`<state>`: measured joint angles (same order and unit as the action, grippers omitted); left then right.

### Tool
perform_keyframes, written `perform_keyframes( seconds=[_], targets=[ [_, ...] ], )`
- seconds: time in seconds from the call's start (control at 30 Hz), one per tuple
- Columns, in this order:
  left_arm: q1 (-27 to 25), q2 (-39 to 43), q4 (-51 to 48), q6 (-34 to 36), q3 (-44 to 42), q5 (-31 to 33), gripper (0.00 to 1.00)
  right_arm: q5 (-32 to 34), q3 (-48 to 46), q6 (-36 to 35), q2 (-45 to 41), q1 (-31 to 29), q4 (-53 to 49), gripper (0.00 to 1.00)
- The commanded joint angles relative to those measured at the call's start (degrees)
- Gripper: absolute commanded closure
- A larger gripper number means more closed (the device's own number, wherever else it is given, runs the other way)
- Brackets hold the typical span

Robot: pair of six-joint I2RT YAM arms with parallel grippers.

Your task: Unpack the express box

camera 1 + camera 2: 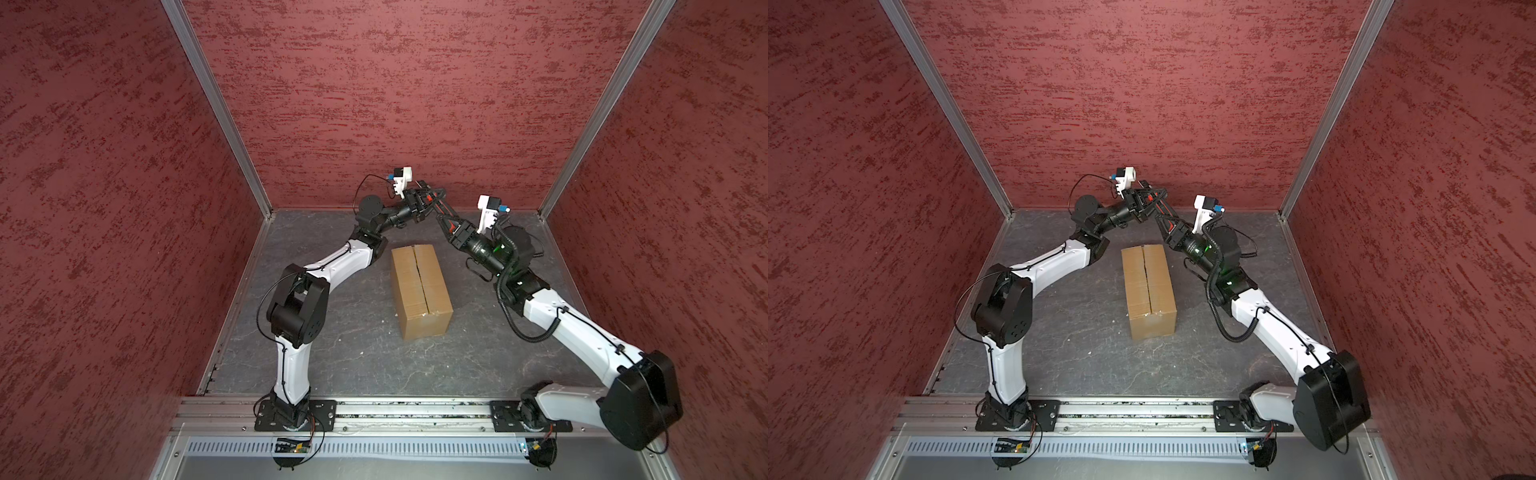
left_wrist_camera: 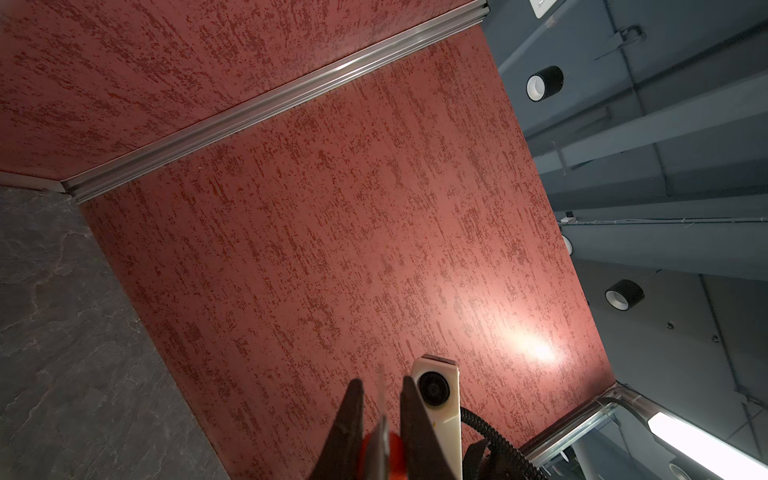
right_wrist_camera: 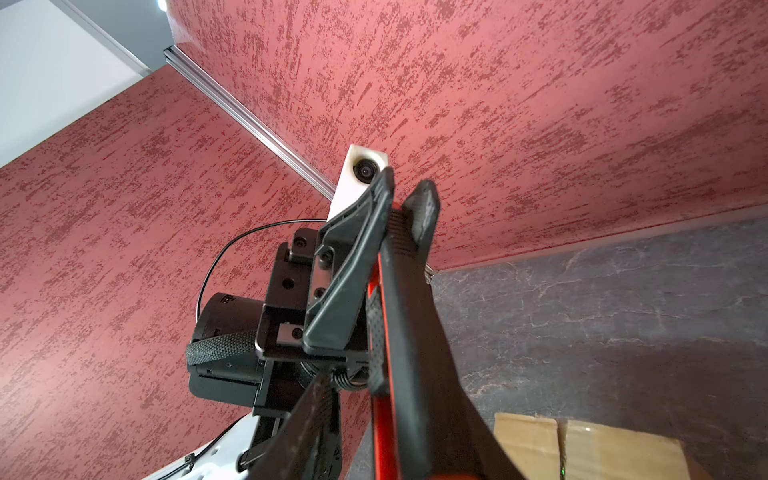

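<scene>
Closed express box (image 1: pixel 420 286) sits mid gray table (image 1: pixel 332 353), long side running 6 to 12 o'clock. Up past its far end, at 12, L gripper (image 1: pixel 438 194) clenches the red-black utility knife (image 3: pixel 375 328). The knife is btwn R gripper (image 1: pixel 441 215) fingers too; can't tell if it grips.
</scene>
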<state>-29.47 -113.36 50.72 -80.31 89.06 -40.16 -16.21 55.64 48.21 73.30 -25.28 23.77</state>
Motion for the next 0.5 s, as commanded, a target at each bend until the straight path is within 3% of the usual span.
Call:
perform_keyframes(
  seconds=[0.0, 0.47],
  targets=[
    [0.0, -0.8, 1.2, 0.3, -0.8, -0.9, 0.97, 1.4, 0.1, -0.4, -2.8, 0.2, 3.4, 0.57],
    [0.6, -1.1, 3.0, -1.4, -1.1, -0.8, 0.97, 1.6, 0.3, -0.9, -3.4, 0.2, 2.4, 0.57]
  ],
)
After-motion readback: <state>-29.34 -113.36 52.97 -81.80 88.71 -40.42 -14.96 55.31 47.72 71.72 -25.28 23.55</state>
